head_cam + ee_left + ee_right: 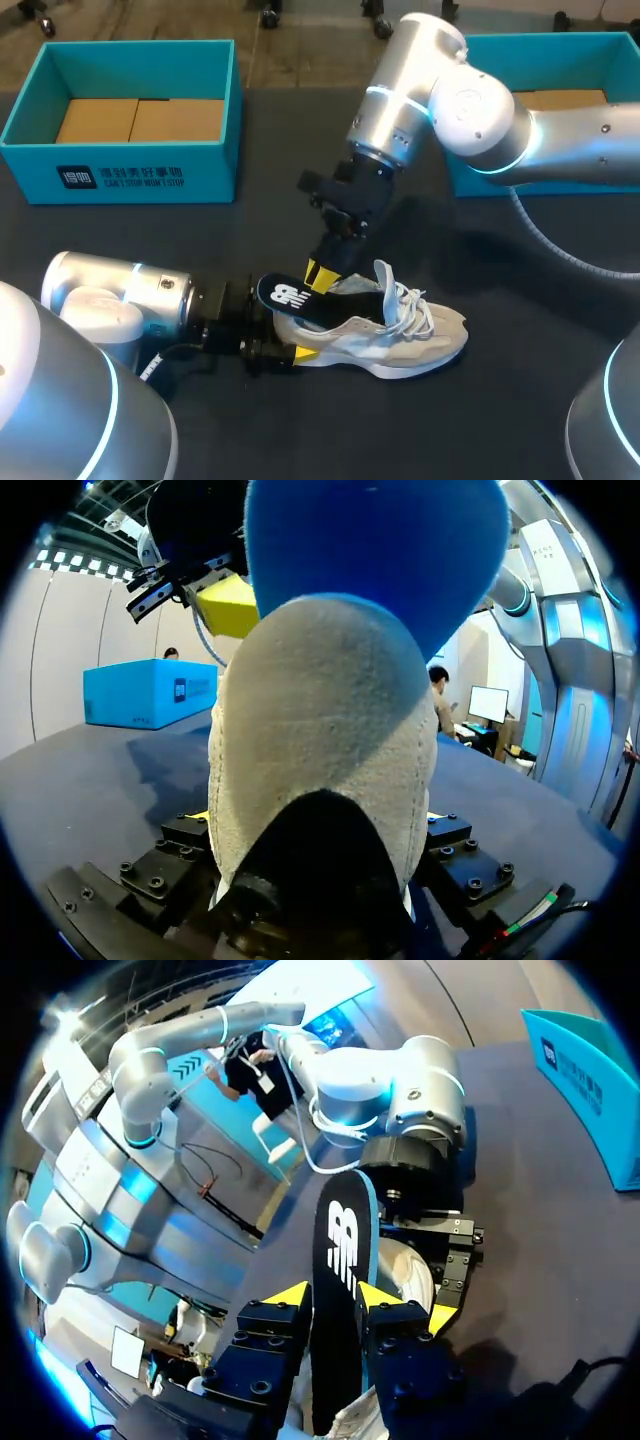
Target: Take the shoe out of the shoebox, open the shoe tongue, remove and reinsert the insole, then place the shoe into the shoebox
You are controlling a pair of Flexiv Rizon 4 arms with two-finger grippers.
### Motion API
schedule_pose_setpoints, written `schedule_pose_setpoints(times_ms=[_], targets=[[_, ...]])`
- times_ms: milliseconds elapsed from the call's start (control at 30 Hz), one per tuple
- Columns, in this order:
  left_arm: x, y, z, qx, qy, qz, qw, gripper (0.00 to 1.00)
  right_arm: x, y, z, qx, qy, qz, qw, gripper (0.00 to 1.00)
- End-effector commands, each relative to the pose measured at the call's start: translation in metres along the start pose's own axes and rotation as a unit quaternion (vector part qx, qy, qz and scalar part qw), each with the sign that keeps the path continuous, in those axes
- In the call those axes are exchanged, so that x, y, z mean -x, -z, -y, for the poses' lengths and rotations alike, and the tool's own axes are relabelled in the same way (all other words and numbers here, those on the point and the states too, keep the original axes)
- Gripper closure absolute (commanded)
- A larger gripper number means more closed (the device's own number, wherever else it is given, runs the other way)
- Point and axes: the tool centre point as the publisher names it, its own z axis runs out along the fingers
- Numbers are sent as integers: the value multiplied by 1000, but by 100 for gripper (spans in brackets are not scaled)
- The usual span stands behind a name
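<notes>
Out of its box: shoe (410,340) sits sole-down on dark surface (330,440), toe twd my right. L jaws clamped on its heel from both sides. R jaws pinch the insole (340,1290), heel end raised above the shoe, front end hidden inside. Teal box (150,175) far left, 2nd teal box (560,50) far right, both well apart from shoe.
</notes>
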Motion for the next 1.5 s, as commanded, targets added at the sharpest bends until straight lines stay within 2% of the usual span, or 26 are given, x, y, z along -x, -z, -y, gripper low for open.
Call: schedule_pose_setpoints(times_ms=[33, 200, 267, 467, 700, 733, 767, 800, 833, 967, 1033, 1067, 1100, 1500], targets=[[3, -2, -4, 0, 0, 0, 1000, 100, 6, -6, -2, -3, 3, -2, 1000, 72], [3, -2, -4, 0, 0, 0, 1000, 100, 8, -12, 0, 0, 4, -4, 1000, 79], [3, -2, -4, 0, 0, 0, 1000, 100, 9, -16, 1, 2, 4, -5, 1000, 100], [3, -2, -4, 0, 0, 0, 1000, 100, 4, -24, -1, 6, 4, -5, 1000, 100], [3, -2, -4, 0, 0, 0, 1000, 100, -11, -12, -6, -3, -9, 20, 1000, 100], [3, -2, -4, 0, 0, 0, 1000, 100, -12, -9, -6, -5, -11, 24, 1000, 92], [3, -2, -4, 0, 0, 0, 1000, 100, -13, -7, -7, -6, -14, 26, 1000, 76], [3, -2, -4, 0, 0, 0, 1000, 100, -13, -5, -7, -7, -16, 28, 999, 66], [3, -2, -4, 0, 0, 0, 1000, 100, -13, -3, -7, -8, -17, 29, 999, 64], [3, -2, -4, 0, 0, 0, 1000, 100, -11, 5, -5, -14, -18, 32, 999, 64], [3, -2, -4, 0, 0, 0, 1000, 100, -8, 8, -3, -14, -16, 32, 999, 62], [3, -2, -4, 0, 0, 0, 1000, 100, -6, 9, -1, -12, -14, 30, 999, 56], [3, -2, -4, 0, 0, 0, 1000, 100, -5, 10, 0, -10, -13, 28, 999, 55], [3, -2, -4, 0, 0, 0, 1000, 100, 10, 16, 4, -10, -9, 7, 1000, 56]])
